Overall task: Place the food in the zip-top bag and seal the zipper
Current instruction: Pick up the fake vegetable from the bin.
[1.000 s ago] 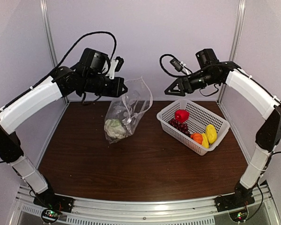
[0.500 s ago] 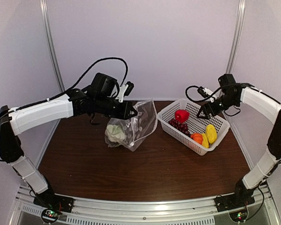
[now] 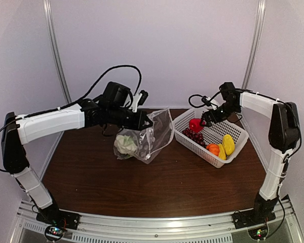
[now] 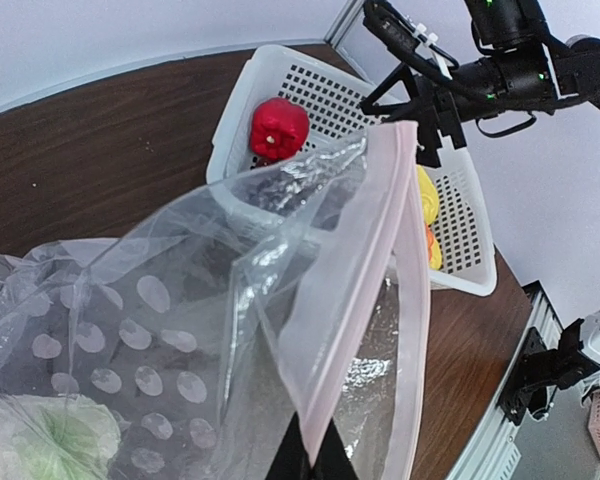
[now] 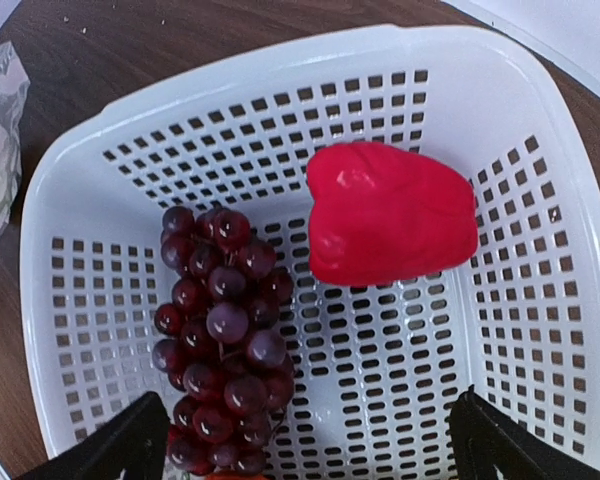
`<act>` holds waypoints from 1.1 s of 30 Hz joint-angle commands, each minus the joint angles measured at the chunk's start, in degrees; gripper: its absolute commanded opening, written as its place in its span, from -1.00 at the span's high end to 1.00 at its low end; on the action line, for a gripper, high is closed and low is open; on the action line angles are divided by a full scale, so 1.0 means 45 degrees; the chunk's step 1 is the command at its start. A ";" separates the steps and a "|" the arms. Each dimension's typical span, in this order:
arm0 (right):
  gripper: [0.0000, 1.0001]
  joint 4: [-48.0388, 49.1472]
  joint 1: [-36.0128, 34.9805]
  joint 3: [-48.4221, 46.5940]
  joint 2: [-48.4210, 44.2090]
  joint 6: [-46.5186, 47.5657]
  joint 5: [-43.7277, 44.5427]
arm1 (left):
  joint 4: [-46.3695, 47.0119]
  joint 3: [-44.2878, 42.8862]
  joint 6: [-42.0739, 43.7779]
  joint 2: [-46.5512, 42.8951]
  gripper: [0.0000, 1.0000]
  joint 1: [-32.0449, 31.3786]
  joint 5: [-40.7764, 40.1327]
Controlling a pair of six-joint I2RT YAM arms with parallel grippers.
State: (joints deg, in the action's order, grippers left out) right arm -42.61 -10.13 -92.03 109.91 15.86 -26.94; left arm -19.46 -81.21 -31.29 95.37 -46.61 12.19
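My left gripper [image 3: 146, 121] is shut on the mouth edge of the zip-top bag [image 3: 149, 137] and holds it up, its bottom on the table. The bag's pinkish zipper strip [image 4: 405, 250] runs up from my left fingers [image 4: 292, 458]. The white cauliflower [image 3: 124, 143] lies inside the bag, also in the left wrist view [image 4: 50, 440]. My right gripper [image 3: 206, 119] is open above the basket's far corner, over the red pepper [image 5: 390, 213] and grape bunch [image 5: 223, 325]. The orange piece [image 3: 213, 149] and yellow pieces [image 3: 228, 144] lie at the basket's near end.
The white mesh basket [image 3: 233, 130] stands at the right on the brown table [image 3: 157, 182]. Grey walls with metal posts close in the back and sides. The bag stands left of the basket with a narrow gap between them.
My right gripper has swung left and down over the basket's far corner, above the pepper. My left gripper has moved slightly right with the bag's edge.
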 commanded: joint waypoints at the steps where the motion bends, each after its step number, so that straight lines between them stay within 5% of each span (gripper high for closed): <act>1: -0.99 0.0233 -0.0275 -0.1596 0.1224 -0.0177 0.0462 | 0.0413 0.0205 -0.0102 -0.0366 1.00 -0.0013 -0.0145; 25: -0.98 -0.0183 -0.0756 -0.5076 0.5761 -0.0626 0.2221 | 0.0460 0.0791 0.0016 -0.1171 1.00 -0.0013 -0.0721; 30: -0.55 -0.0026 -0.0738 -0.3893 0.4650 -0.0430 0.2088 | 0.0776 0.0799 -0.0033 -0.0863 1.00 -0.0013 -0.0652; 33: -0.47 0.0546 -0.0738 -0.2636 0.3178 -0.0497 0.1988 | 0.0960 0.0736 -0.0071 -0.0609 1.00 -0.0013 -0.0488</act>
State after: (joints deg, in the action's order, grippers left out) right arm -41.30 -13.23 -109.27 132.60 13.63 -18.81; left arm -18.24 -76.82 -32.08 90.96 -46.61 9.85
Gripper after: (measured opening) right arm 0.838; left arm 0.005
